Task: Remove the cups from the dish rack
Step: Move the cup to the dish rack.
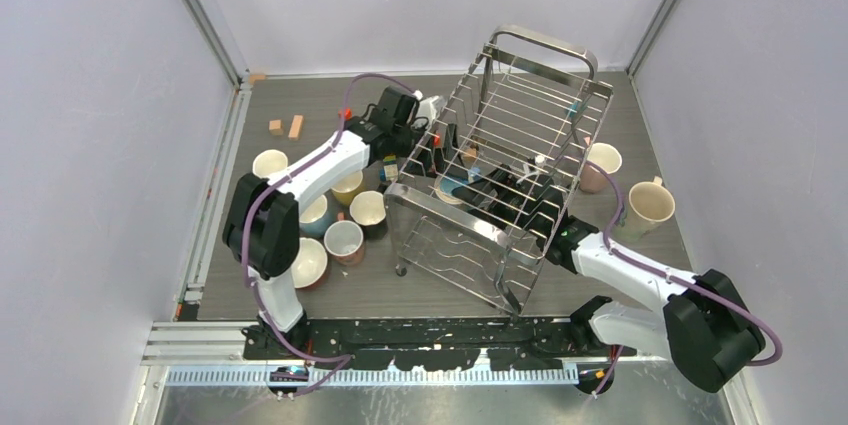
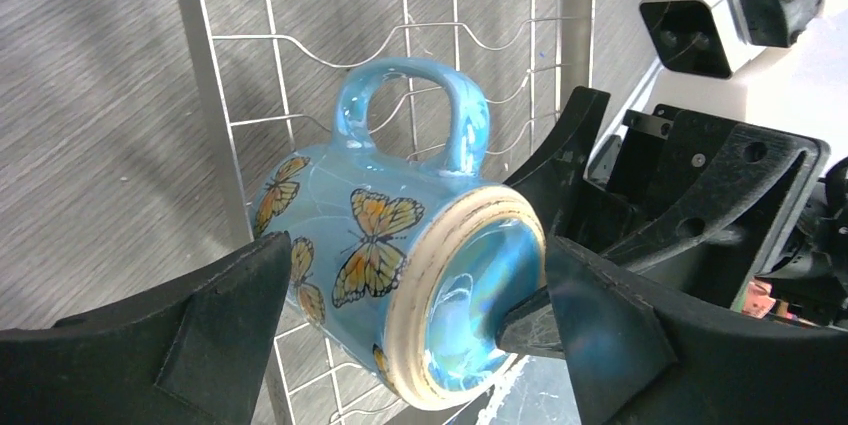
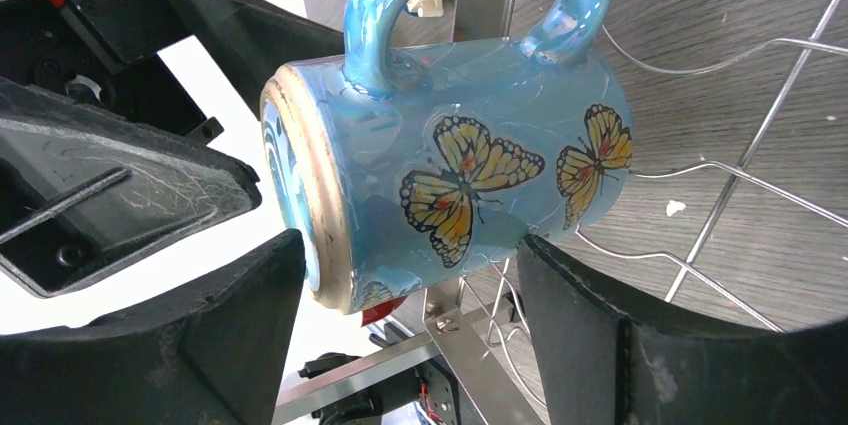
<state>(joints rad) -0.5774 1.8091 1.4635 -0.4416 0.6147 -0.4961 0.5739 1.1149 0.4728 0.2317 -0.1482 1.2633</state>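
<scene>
Six cups (image 1: 343, 240) stand bunched on the left of the table (image 1: 320, 95), mouths up. Two small wooden blocks (image 1: 296, 126) lie beyond them, well apart from the action.

The left gripper (image 2: 415, 265) reaches in at the dish rack (image 1: 460, 220), which sits slewed across the middle. Its fingers are spread wide, one at each end of a blue butterfly mug (image 2: 330, 185). The mug is upside down with the handle out to the side, close against the rack's wavy wires.

The right gripper (image 3: 410, 250) comes in from the other side with its fingers just as wide, and the same mug shows between them. I cannot tell which pair is bearing the weight, or whether either is truly clamped. To me it reads as a hand-off, or a shared lift to get the mug out past the steel.

Two things look awkward. The two grippers crowd each other around one mug, and wire sits close behind it, ready to snag the handle. The left landing area is also tight with cups.

On the right, two more cups (image 1: 650, 203) stand outside the rack.
</scene>
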